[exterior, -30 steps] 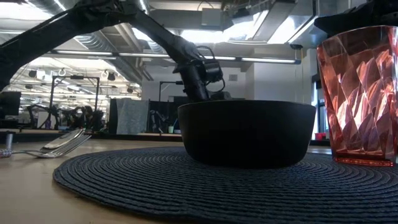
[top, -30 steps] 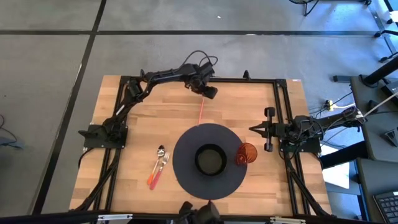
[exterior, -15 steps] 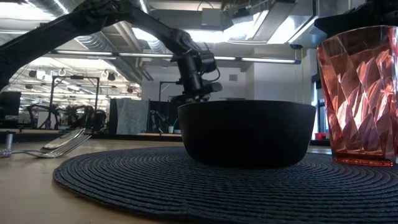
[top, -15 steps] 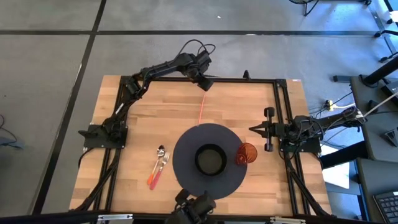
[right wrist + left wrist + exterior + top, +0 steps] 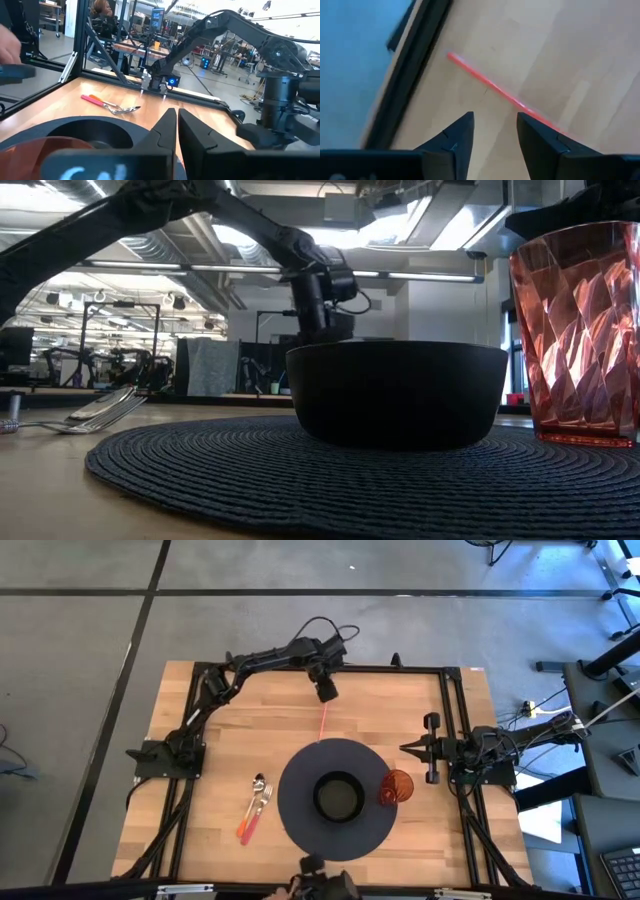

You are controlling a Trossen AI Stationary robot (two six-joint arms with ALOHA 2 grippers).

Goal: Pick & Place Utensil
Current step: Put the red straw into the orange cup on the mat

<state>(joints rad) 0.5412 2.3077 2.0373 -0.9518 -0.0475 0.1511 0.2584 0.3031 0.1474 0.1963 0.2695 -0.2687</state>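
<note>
A thin red stick [image 5: 322, 723] lies flat on the wood between the table's far edge and the round dark mat [image 5: 300, 825]. My left gripper [image 5: 325, 691] hangs open over the stick's far end. In the left wrist view the stick [image 5: 485, 85] runs slantwise just beyond the open fingertips [image 5: 495, 122], and I see no touch. In the low view the left gripper [image 5: 318, 320] stands behind the black bowl [image 5: 397, 392]. A spoon with an orange handle and a fork with a pink handle [image 5: 255, 808] lie left of the mat. My right gripper [image 5: 412, 748] is shut and waits at the table's right side.
The black bowl [image 5: 338, 797] sits in the middle of the mat, and a red faceted cup [image 5: 396, 787] stands on the mat's right edge. A black frame rail [image 5: 400, 668] runs along the far edge, close behind the left gripper. Bare wood lies left of the stick.
My left gripper has drawn back toward the far edge and risen, then come back down over the stick's far end, turning about its wrist as it went. The red stick has stayed where it lay.
</note>
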